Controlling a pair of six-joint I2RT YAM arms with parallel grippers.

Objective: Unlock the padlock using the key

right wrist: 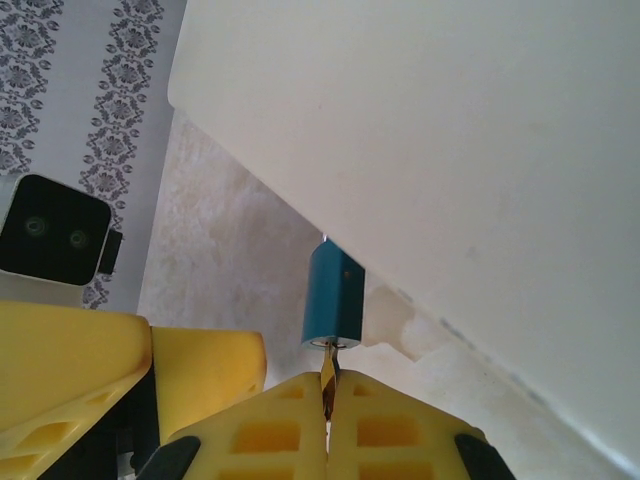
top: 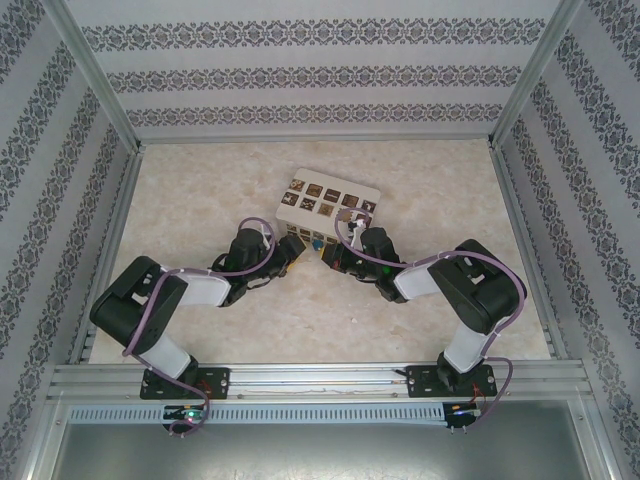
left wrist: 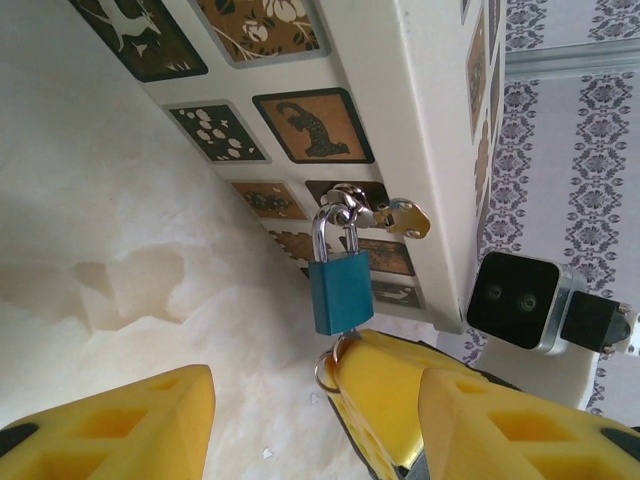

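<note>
The right pincer [right wrist: 328, 392] is squeezing tight on the key [right wrist: 327, 366], holding its tip at the bottom of the padlock [right wrist: 333, 300], which is hanging from the hasp [left wrist: 378, 212] on the side of the white box [right wrist: 450, 150]! The left pincer [left wrist: 315, 405] is hovering spread wide just below that side of the box, gripping nothing. By my read the key is only arriving at the keyhole: the shackle [left wrist: 320, 235] is sitting shut, so the turn and pop-open are yet to come.

Blue padlock [left wrist: 340, 292] hangs shackle-up, key [right wrist: 327, 374] entering its underside.
</note>
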